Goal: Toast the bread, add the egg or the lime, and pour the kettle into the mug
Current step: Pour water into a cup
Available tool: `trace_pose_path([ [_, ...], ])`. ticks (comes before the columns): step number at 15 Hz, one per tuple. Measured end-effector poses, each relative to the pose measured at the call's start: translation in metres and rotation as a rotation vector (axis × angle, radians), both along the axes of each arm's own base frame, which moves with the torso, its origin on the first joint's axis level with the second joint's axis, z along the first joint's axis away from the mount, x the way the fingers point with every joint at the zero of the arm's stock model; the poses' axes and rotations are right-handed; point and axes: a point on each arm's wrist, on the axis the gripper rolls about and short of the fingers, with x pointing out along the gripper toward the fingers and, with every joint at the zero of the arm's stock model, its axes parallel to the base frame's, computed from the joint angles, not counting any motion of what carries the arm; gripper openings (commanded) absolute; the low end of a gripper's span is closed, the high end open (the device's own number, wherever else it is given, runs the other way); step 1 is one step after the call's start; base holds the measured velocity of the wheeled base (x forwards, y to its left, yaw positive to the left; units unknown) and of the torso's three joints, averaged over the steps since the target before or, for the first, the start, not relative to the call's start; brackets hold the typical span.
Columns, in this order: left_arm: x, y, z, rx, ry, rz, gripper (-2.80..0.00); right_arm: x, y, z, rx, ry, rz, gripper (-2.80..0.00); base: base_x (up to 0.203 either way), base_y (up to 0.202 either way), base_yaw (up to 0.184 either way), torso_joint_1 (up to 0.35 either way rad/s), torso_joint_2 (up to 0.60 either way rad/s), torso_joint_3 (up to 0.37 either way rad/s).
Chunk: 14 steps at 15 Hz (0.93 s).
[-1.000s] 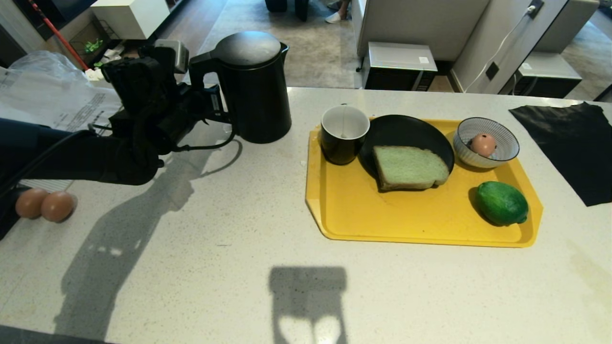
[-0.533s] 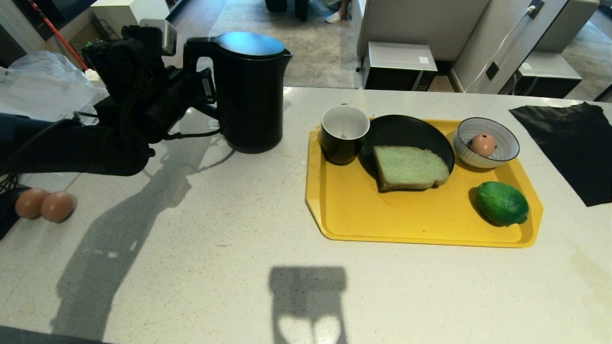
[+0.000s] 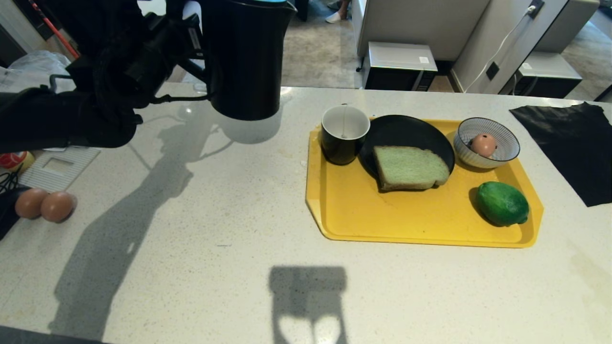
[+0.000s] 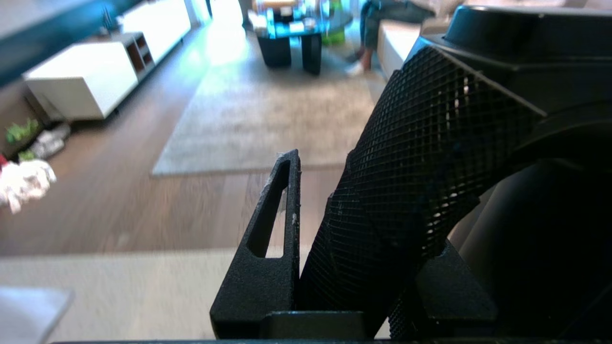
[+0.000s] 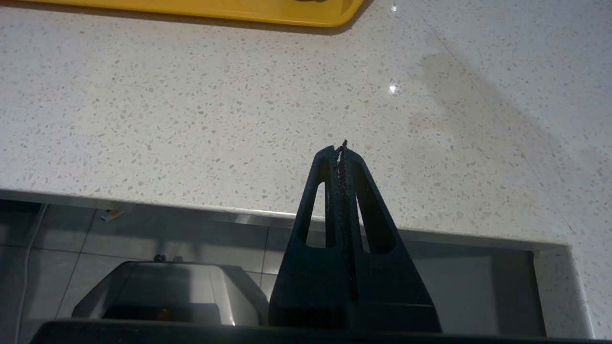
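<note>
Head view: kettle up off the counter now, higher than a second ago, when it sat on the counter with the left gripper at its handle. Lid now cut off by the top edge of the picture. Left arm raised with it, so a white ridged mat near the left edge now uncovered. Tray and everything on it the same as before.

Kettle upright, long side running up and down, handle toward the left gripper, small spout toward the mug. Held up by the left gripper (seen close in the left wrist view, one finger pressed flat against the rough handle, the other finger hidden behind it).

Mug at the tray's far left corner, open end up, touching the black plate. Bread flat, partly on the plate. Striped bowl with an egg at the far right corner. Lime near the tray's right edge.

Bare counter between kettle and mug, and lots more in front of the tray. Two eggs by the left edge, black cloth far right.

Right gripper parked low by the counter's front edge, fingers pressed together, holding nothing.
</note>
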Motion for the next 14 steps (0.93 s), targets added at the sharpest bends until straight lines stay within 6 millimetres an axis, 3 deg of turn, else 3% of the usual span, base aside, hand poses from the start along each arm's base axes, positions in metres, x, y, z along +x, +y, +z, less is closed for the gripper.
trace_pose_path([
  [8, -0.026, 0.007, 0.043, 0.001, -0.096, 0.006, -2.8, 0.0, 0.0, 0.0, 0.0, -0.001, 0.0, -2.8, 0.0, 0.0, 0.0, 0.0, 0.0, 0.0],
  [14, -0.057, 0.026, 0.069, -0.014, -0.147, 0.046, -2.8, 0.0, 0.0, 0.0, 0.001, 0.0, 0.0, -2.8, 0.0, 0.0, 0.0, 0.0, 0.0, 0.0],
])
